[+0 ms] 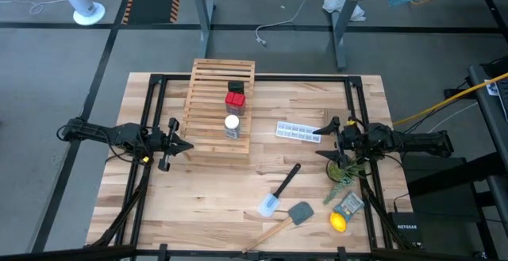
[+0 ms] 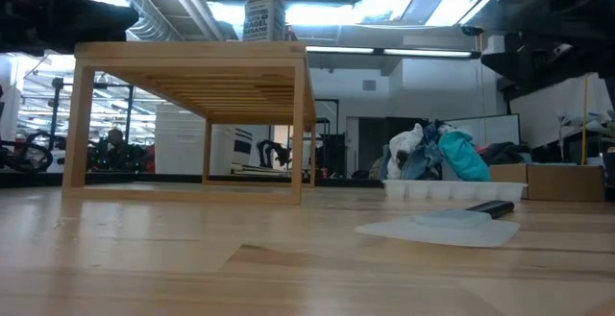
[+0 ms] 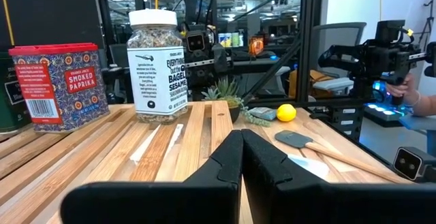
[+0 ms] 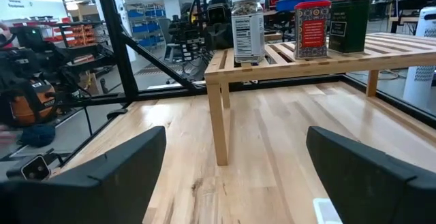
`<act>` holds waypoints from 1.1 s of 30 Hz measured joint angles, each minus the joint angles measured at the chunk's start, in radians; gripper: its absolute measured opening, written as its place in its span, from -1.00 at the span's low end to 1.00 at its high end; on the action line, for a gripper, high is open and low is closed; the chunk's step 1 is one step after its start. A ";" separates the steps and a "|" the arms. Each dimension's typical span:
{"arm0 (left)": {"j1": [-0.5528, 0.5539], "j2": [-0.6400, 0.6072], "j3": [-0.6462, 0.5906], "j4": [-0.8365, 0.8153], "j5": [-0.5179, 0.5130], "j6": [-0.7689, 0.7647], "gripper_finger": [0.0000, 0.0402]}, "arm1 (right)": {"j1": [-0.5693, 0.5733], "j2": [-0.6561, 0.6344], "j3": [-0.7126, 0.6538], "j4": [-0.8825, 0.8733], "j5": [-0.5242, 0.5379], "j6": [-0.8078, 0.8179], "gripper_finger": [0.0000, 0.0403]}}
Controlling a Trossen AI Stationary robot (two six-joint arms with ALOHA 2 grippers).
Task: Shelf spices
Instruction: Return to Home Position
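Three spices stand in a row on the wooden slatted shelf (image 1: 221,106): a black tin (image 1: 235,87), a red paprika tin (image 1: 234,100) and a clear jar with a white lid (image 1: 232,124). Each rests upright on its base on the slats. My left gripper (image 1: 187,145) is shut, at the shelf's left near corner, level with the slat top. In its wrist view the jar (image 3: 157,65) and red tin (image 3: 60,84) stand ahead of it. My right gripper (image 1: 318,140) is open, over the table right of the shelf, seeing the jar (image 4: 247,26), red tin (image 4: 313,28) and black tin (image 4: 348,22).
A white ice-cube tray (image 1: 298,132) lies just left of my right gripper. Two spatulas (image 1: 279,191) (image 1: 287,220) lie on the near middle of the table. A small plant (image 1: 343,170), a packet and a yellow lemon (image 1: 339,222) sit near the right edge.
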 joint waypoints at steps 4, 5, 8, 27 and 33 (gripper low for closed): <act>0.000 0.000 0.000 0.000 0.000 -0.002 -1.00 | 0.000 0.000 0.000 0.000 0.000 0.027 0.80; 0.000 0.000 0.000 0.000 0.000 -0.002 -1.00 | 0.000 0.000 0.000 -0.001 0.000 0.027 0.80; 0.000 0.000 0.000 0.000 0.000 0.002 -1.00 | 0.000 0.000 0.000 -0.001 0.000 0.022 0.80; 0.000 0.000 0.000 0.000 -0.001 -0.002 -1.00 | 0.000 0.000 0.000 -0.003 0.000 0.018 0.80; 0.000 0.000 0.000 0.000 0.000 -0.001 -1.00 | 0.000 0.000 0.000 -0.003 -0.001 0.018 0.80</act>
